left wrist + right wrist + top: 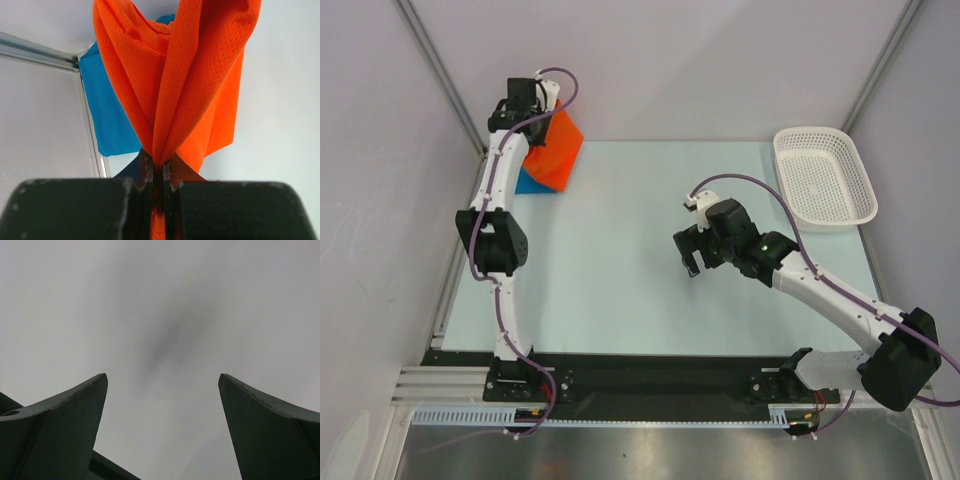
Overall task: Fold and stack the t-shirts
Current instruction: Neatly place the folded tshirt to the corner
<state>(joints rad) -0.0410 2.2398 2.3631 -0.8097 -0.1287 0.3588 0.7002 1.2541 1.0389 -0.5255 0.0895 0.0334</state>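
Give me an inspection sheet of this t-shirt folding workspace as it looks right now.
Surface: pale table top, bare in the middle.
Job's things: orange t-shirt hangs bunched at the far left corner; blue t-shirt partly hidden behind it.
Clutter: white basket, empty, far right corner.
End effectors: left end effector shut on the orange t-shirt; right end effector open, holding nothing.
Cables: purple cables along both arms, no snag seen.
Surroundings: white enclosure walls; nothing else seen.
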